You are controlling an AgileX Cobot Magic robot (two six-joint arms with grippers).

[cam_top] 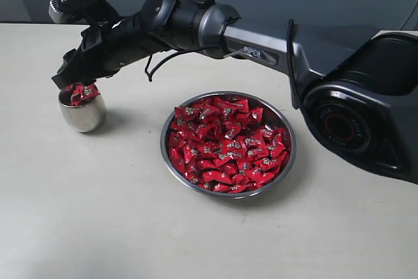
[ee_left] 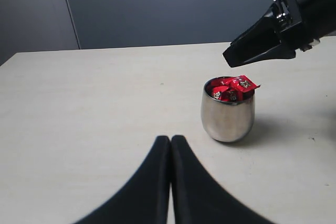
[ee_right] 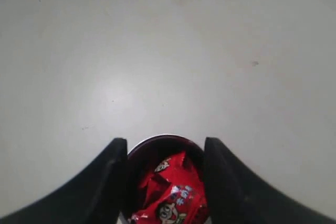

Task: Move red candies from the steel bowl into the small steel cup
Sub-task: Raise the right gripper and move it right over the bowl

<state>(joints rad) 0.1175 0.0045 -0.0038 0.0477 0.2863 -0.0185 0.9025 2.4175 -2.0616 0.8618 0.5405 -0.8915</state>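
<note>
1. Your right tool (cam_top: 65,83) hangs directly over the small steel cup (cam_top: 81,114). Its jaws are spread wide to either side of the cup's mouth and grip nothing, so treat this as the release point.
2. The red candies (ee_left: 231,88) in the cup are heaped to the rim, and one wrapper juts out past the edge. Lift straight up so that neither finger catches that wrapper or nudges the cup, which looks light and easy to tip.
3. The cup looks close to full. Judge whether another load would stay in before you fetch one.
4. If you go on, the steel bowl (cam_top: 228,196) sits near the cup on the surface (cam_top: 98,213), toward the arm's base, and is piled with candies. Come down over the middle of the pile with jaws wide and close on only a few pieces.
5. Your left tool (ee_left: 170,140) has its fingers pressed together and empty, high over the surface and pointed at the cup. Leave it there, clear of the right arm's path.
</note>
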